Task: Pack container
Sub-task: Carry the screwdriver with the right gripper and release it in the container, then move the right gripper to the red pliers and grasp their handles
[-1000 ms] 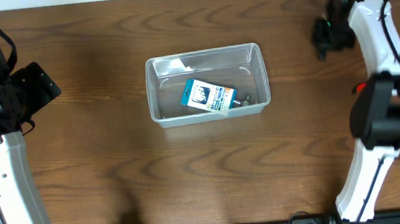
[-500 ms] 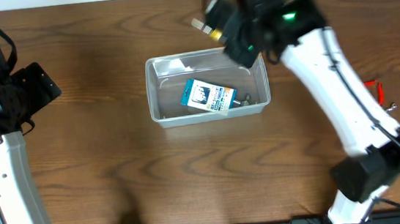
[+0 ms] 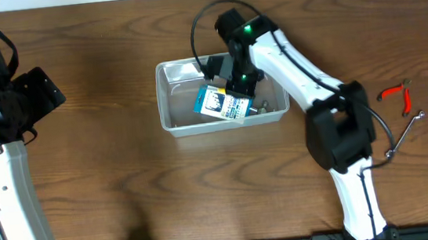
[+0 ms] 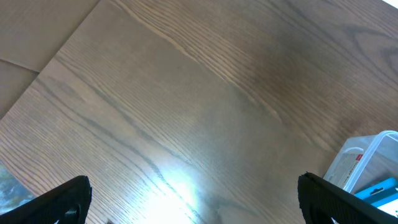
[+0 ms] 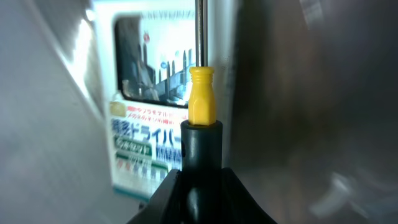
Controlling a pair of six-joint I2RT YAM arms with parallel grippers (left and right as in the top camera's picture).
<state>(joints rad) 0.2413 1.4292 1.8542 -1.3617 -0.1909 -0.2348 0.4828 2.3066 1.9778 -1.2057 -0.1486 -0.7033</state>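
The clear plastic container [image 3: 169, 127] stands at the table's middle, and its corner shows in the left wrist view [image 4: 367, 158]. A blue-and-white printed box [image 3: 220, 103] lies inside it. My right gripper [image 3: 227, 70] is over the container's back half, shut on a screwdriver with a black-and-yellow handle [image 5: 201, 106]. Its metal shaft is held roughly level above the printed box [image 5: 146, 118]. In the right wrist view the jaws [image 5: 200, 183] clamp the black handle. My left gripper [image 3: 38, 93] is open and empty at the far left, over bare wood [image 4: 196, 202].
Red-handled pliers [image 3: 395, 95] and a metal wrench [image 3: 404, 131] lie on the table at the right. Small metal parts [image 3: 261, 107] sit in the container beside the box. The right arm stretches from the front edge up over the container's right side.
My right arm has swung from the far right back corner leftward and down over the container, carrying the screwdriver. The left arm has not moved.
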